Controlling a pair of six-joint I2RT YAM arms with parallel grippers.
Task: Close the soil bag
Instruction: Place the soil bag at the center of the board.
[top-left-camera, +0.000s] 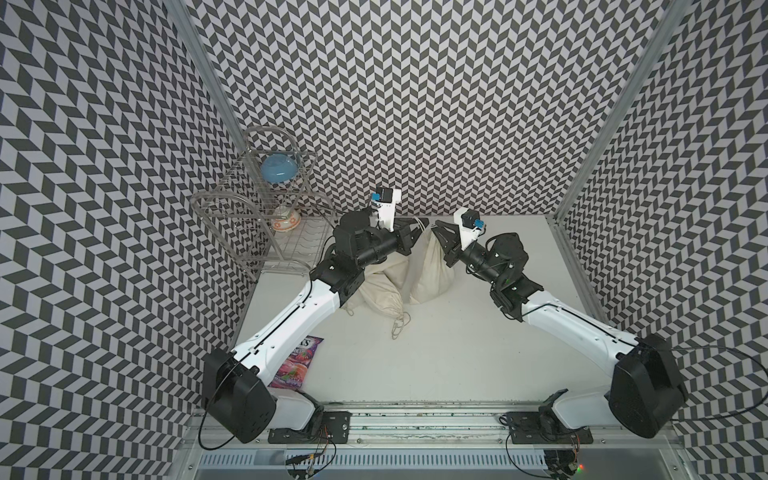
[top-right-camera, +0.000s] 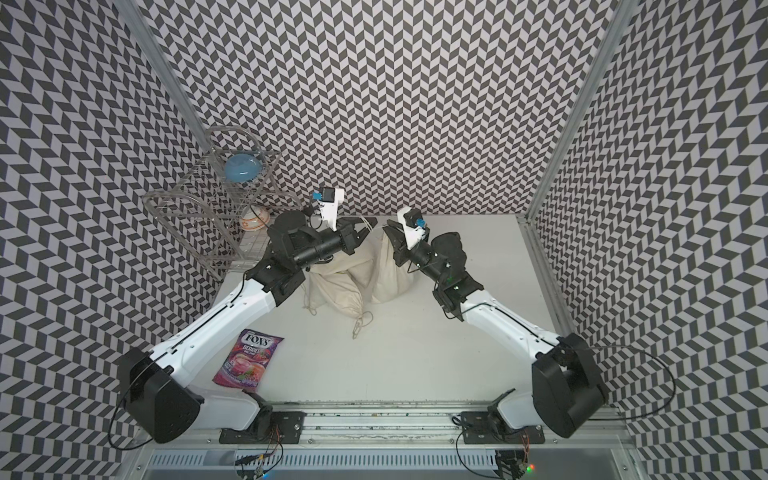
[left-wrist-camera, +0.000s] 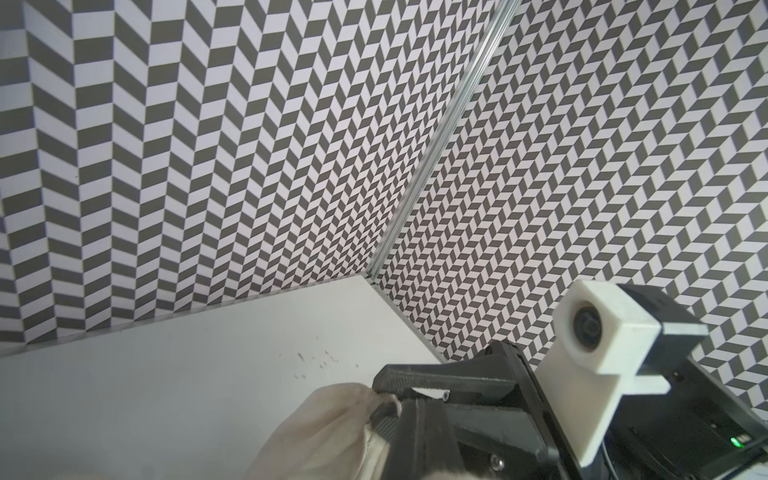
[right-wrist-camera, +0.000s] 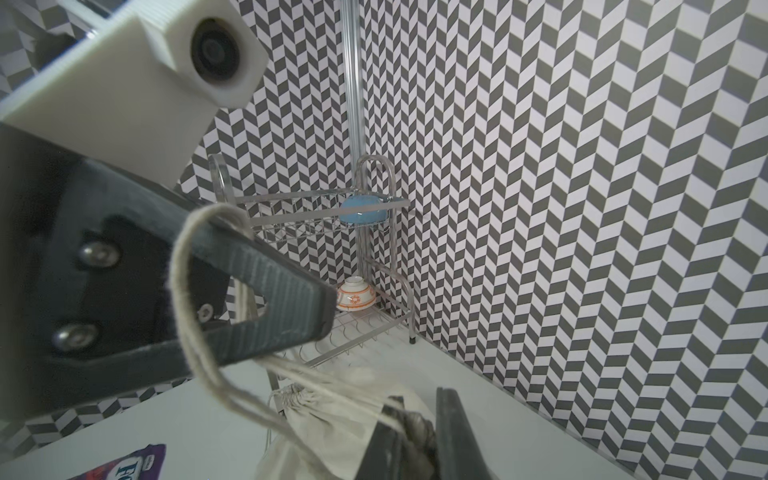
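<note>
Top views first: the soil bag (top-left-camera: 428, 274) stands upright near the back of the table (top-left-camera: 457, 353), between the two arms, with a second sack (top-left-camera: 378, 293) slumped just beside it. The right gripper (top-left-camera: 441, 235) is clamped on the bag's gathered neck. The left gripper (top-left-camera: 415, 229) sits just beside it, at the drawstring (top-right-camera: 370, 222).

Left wrist view shows the right gripper, pinched onto the cloth at the top of the bag. The left one's own jaws are visible at the bottom.

Right wrist view is the useful one. The left gripper's jaws are closed together with the drawstring trapped between them, a slack loop draped over one finger and strands running down to the neck.

My read is that the step in hand is the cinch. Pull the cord straight away from the neck, in line with its channel, while the right one anchors the cloth. That loop has to go taut before anything tightens, so go steady — a sideways yank would probably just tip the bag.
</note>
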